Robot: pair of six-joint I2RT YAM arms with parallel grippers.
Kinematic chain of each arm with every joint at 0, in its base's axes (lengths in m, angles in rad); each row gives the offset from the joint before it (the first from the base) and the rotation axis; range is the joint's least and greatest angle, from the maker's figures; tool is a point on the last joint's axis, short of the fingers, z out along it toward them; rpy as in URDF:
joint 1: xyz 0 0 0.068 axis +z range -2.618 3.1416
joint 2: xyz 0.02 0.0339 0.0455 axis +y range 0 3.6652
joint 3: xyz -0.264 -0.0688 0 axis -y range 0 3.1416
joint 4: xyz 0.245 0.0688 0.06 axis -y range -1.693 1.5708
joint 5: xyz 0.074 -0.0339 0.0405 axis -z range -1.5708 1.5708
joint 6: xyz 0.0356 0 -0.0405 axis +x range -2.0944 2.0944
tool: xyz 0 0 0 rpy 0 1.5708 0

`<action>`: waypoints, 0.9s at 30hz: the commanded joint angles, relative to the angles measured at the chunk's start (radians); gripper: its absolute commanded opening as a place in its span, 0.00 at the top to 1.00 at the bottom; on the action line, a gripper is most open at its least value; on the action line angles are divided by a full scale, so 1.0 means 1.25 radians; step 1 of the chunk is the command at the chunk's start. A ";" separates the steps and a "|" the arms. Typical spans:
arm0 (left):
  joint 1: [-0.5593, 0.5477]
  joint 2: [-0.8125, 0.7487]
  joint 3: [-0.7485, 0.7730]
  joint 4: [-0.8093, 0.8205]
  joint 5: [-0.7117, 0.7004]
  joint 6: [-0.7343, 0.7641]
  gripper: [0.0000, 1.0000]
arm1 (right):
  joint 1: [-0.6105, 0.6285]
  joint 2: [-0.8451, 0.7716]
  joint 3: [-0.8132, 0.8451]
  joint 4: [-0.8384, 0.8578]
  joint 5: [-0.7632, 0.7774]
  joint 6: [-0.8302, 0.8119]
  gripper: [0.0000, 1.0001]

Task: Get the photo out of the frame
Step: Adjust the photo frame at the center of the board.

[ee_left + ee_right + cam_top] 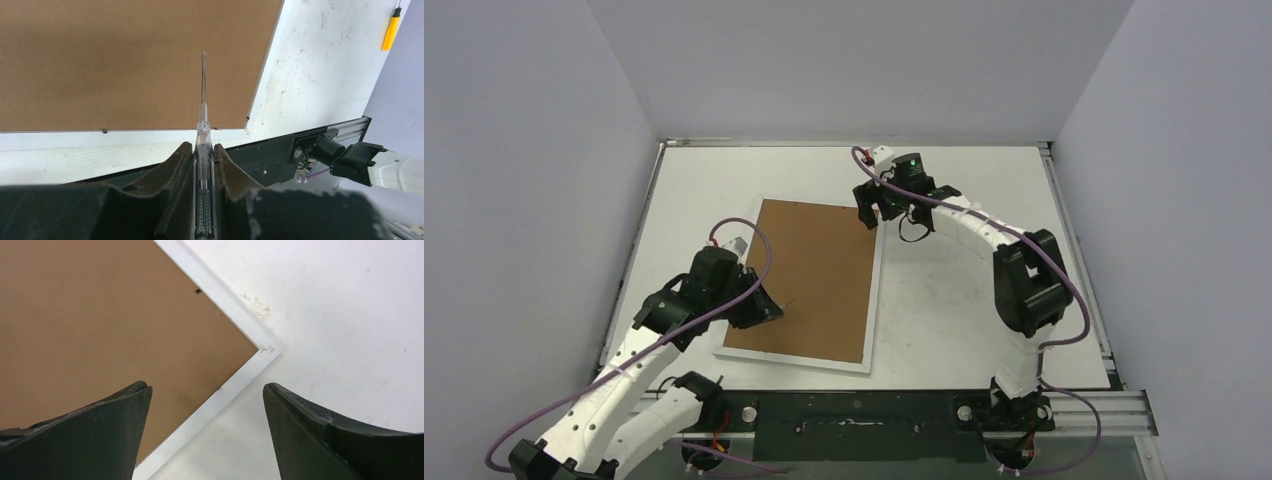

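Frame (100,315) corner, beneath spread right pincer (206,387)

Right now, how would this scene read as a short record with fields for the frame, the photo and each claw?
frame: flat on the table, brown back up, white border showing
photo: not visible
left claw: shut on a thin tool with a clear handle, tip over the brown back near the frame's edge
right claw: open, holding nothing, above a corner of the frame
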 commanded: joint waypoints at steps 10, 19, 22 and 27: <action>0.110 -0.017 -0.018 0.054 0.101 0.038 1.00 | -0.077 0.330 0.295 -0.058 -0.167 -0.272 0.26; 0.146 0.022 0.002 0.054 0.116 0.059 1.00 | -0.124 0.418 0.334 -0.006 -0.267 -0.201 0.55; 0.165 0.035 0.004 0.058 0.122 0.070 1.00 | -0.140 0.431 0.327 -0.001 -0.246 -0.184 0.66; 0.197 0.049 -0.003 0.068 0.151 0.087 1.00 | -0.213 0.435 0.321 -0.031 -0.200 -0.073 0.91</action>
